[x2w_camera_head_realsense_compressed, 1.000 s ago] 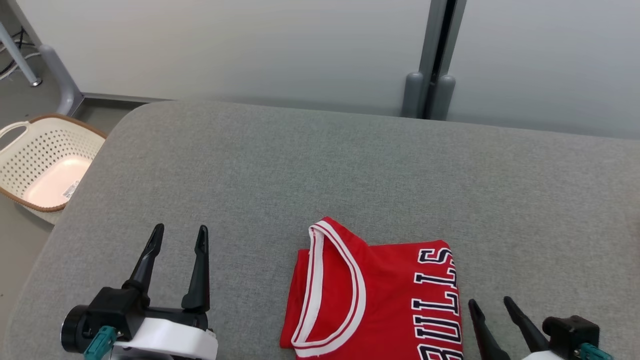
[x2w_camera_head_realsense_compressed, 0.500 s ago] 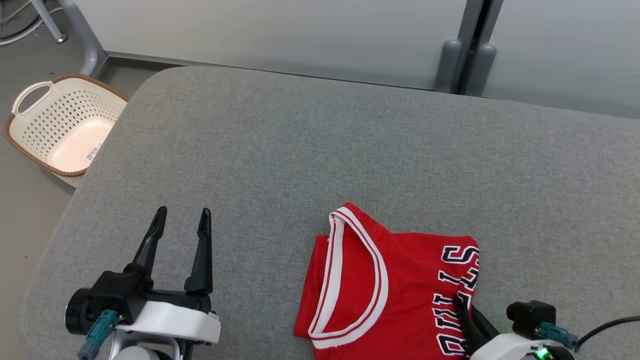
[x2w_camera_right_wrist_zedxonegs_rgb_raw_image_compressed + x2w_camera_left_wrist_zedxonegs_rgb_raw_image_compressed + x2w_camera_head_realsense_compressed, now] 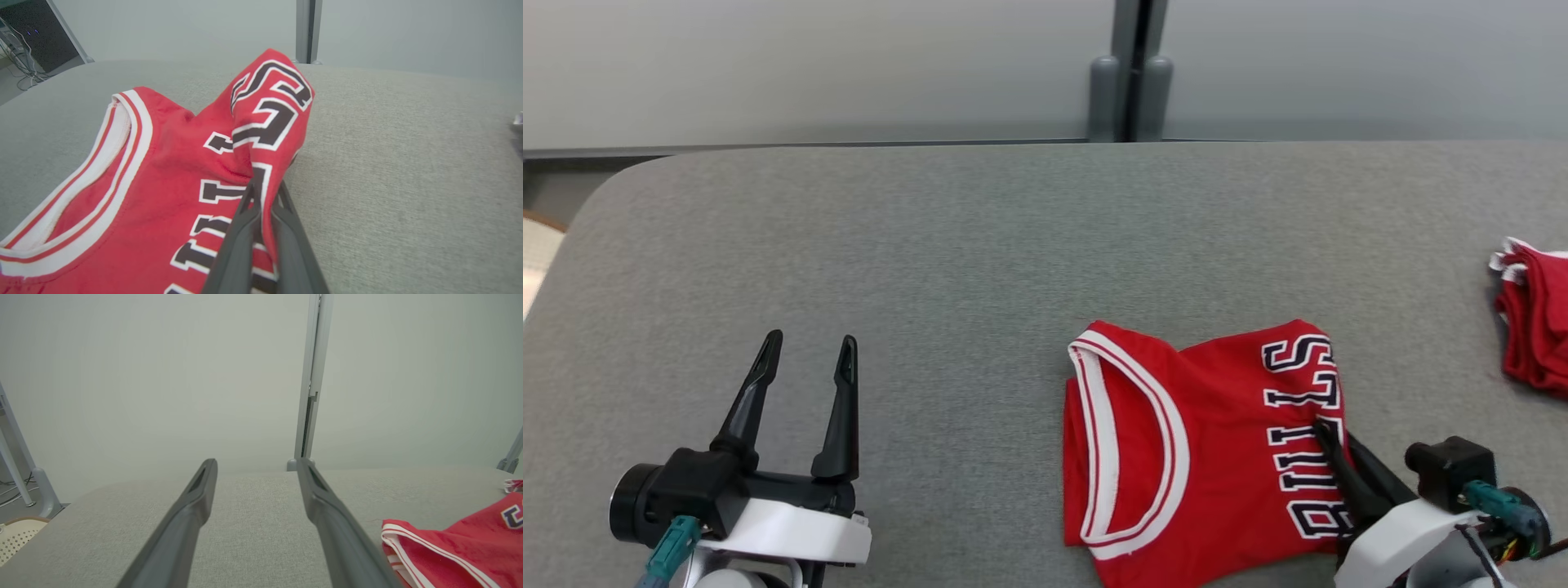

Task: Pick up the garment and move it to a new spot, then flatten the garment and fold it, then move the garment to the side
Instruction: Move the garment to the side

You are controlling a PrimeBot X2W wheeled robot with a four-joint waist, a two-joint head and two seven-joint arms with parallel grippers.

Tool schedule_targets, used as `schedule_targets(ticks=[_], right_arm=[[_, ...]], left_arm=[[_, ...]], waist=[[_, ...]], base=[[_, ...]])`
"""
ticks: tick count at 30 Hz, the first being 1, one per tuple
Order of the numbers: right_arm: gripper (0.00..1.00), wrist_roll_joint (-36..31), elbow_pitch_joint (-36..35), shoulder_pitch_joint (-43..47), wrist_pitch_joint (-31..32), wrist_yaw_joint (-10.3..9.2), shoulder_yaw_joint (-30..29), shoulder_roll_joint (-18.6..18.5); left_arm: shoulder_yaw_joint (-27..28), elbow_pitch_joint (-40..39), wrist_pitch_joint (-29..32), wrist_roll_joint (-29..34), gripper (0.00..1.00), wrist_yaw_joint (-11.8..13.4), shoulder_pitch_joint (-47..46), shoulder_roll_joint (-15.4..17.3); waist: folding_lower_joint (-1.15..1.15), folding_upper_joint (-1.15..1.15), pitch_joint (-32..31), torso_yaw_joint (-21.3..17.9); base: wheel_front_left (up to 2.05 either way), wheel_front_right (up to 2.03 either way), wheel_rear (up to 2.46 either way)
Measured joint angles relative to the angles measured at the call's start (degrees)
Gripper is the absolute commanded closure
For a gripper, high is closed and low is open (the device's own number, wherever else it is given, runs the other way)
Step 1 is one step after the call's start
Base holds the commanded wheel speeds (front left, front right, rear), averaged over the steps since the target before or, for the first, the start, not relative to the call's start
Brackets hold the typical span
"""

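Red jersey (image 3: pixel 1217 433), lettered edge in the pinch of the right tool (image 3: pixel 1330 433)

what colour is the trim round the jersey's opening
White with a thin red stripe; the trim shows best in head view.

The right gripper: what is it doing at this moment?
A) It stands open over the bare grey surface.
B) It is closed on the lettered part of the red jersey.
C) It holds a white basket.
B: in the right wrist view the right gripper has its two fingers pressed together on a raised fold of the red jersey, right in the lettering.
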Motion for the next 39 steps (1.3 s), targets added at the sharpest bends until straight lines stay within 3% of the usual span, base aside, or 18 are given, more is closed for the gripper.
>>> schedule_targets(ticks=[6,15,25,32,33,34,35,39], right_arm=[[1.0,0.0,-3.2,-1.0,1.9,0.0,-2.4,-2.7],[1.0,0.7,-0.5,-14.4,2.1,0.0,-5.2,-4.7],[1.0,0.3,1.4,-22.3,2.5,0.0,-19.3,-14.8],[1.0,-2.3,6.8,-27.7,2.4,0.0,-25.5,-17.8],[0.92,-3.0,8.3,-28.9,1.9,0.0,-26.4,-17.7],[0.59,-3.6,10.2,-30.0,1.8,0.0,-27.3,-17.5],[0.02,-4.4,11.6,-30.8,1.3,0.0,-27.9,-17.2],[0.0,-7.1,17.1,-32.8,-0.6,0.0,-30.2,-14.1]], left_arm=[[-0.6,-1.3,0.0,0.6,0.0,-0.6,-1.8,-0.2],[-0.2,-2.3,0.0,1.2,0.0,-1.1,-5.7,0.6],[-0.5,-5.5,1.4,3.0,0.0,-2.6,-11.7,2.7],[-1.5,-7.8,2.4,4.4,0.0,-4.2,-16.9,3.8],[-1.8,-7.9,2.5,4.6,0.0,-4.6,-17.5,3.7],[-2.0,-8.0,2.6,4.7,0.0,-4.7,-17.9,3.8],[-2.2,-8.0,2.6,4.7,0.0,-5.1,-18.3,3.8],[-3.2,-7.6,2.6,5.0,0.0,-5.5,-19.1,3.2]], waist=[[0.0,0.0,1.1,-6.5],[0.0,0.0,5.6,-12.3],[0.0,0.0,15.0,-13.2],[0.0,0.0,22.0,-12.2],[0.0,0.0,23.0,-12.0],[0.0,0.0,23.8,-11.8],[0.0,0.0,24.6,-11.6],[0.0,0.0,26.3,-10.4]], base=[[0.0,0.0,0.0],[0.0,0.0,0.0],[0.0,0.0,0.0],[0.0,0.0,0.0],[0.0,0.0,0.0],[0.0,0.0,0.0],[0.0,0.0,0.0],[0.0,0.0,0.0]])
